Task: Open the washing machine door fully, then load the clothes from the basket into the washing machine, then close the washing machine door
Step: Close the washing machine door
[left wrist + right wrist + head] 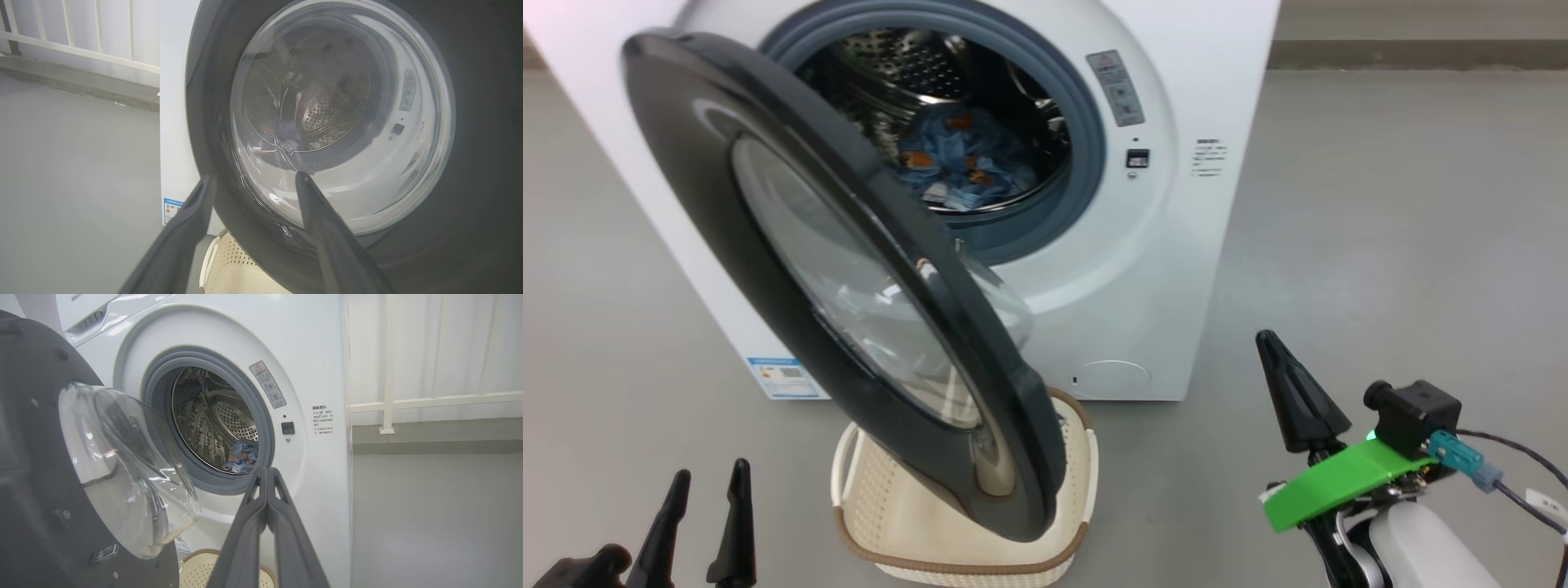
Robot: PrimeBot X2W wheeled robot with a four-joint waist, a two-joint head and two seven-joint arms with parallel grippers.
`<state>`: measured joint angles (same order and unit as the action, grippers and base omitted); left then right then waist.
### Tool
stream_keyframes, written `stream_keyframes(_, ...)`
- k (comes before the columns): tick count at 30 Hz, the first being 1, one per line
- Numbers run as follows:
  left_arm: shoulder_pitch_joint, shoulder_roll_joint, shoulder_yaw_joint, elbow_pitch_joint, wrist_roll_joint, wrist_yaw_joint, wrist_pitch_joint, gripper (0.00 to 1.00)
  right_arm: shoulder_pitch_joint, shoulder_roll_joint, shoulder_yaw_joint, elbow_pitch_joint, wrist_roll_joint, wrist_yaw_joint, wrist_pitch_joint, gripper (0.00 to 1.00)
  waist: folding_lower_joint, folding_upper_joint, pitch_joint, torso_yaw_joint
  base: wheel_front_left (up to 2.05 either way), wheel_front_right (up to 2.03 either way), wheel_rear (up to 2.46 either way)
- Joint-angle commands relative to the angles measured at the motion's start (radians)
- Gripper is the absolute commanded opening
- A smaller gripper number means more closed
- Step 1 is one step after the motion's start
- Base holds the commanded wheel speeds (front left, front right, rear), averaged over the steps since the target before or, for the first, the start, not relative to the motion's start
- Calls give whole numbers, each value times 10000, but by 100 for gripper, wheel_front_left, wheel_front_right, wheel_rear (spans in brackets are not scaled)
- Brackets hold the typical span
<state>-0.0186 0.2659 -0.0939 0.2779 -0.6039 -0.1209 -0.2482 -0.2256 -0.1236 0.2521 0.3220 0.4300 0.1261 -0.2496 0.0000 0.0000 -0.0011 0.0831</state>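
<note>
The white washing machine (1160, 245) stands ahead with its black-rimmed door (792, 269) swung partly open over the basket (882, 514). Light blue clothes (964, 159) with orange prints lie inside the steel drum, also seen as clothes (244, 455) in the right wrist view. The cream basket looks empty where it shows. My left gripper (707, 482) is open at the lower left, in front of the door's outer face (470, 122). My right gripper (1270, 343) is shut on nothing at the lower right, apart from the machine; its fingers (267, 486) are pressed together.
Grey floor (1405, 204) spreads wide to the right of the machine. A white railing (429, 402) and a wall stand behind it. A blue label (783, 377) sits low on the machine front.
</note>
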Motion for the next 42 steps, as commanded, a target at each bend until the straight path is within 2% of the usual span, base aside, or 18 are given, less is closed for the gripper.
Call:
stream_keyframes(1,-426,227,340,-148,136,22,-132,100,-575,36,239,-323,2,46,-122,0,0,0,-95,422,0,0,0)
stream_keyframes(9,-485,151,204,-72,118,16,-127,100,-952,270,409,-1309,564,46,-122,0,0,0,-263,1220,0,0,0)
stream_keyframes(13,-476,102,98,-49,123,12,-123,100,-974,354,534,-1967,771,46,-122,0,0,0,-323,1413,0,0,0)
stream_keyframes(22,-482,69,-5,19,80,31,-124,100,-1105,187,2218,-4151,1182,46,-122,0,0,0,-378,1666,0,0,0)
stream_keyframes(25,-484,28,-62,53,74,27,-125,100,-1176,-13,3007,-4322,1204,46,-122,0,0,0,-365,1700,0,0,0)
stream_keyframes(30,-529,-3,-117,127,37,10,-127,100,-1285,-397,3988,-3809,1024,46,-122,0,0,0,-343,1790,0,0,0)
stream_keyframes(35,-505,-22,-123,201,-14,-5,-129,100,-1323,-437,4806,-3051,1240,46,-122,0,0,0,-317,1872,0,0,0)
stream_keyframes(42,-551,-72,-150,281,0,-17,-132,100,-1584,-604,5932,-1205,1448,46,-122,0,0,0,-261,1959,0,0,0)
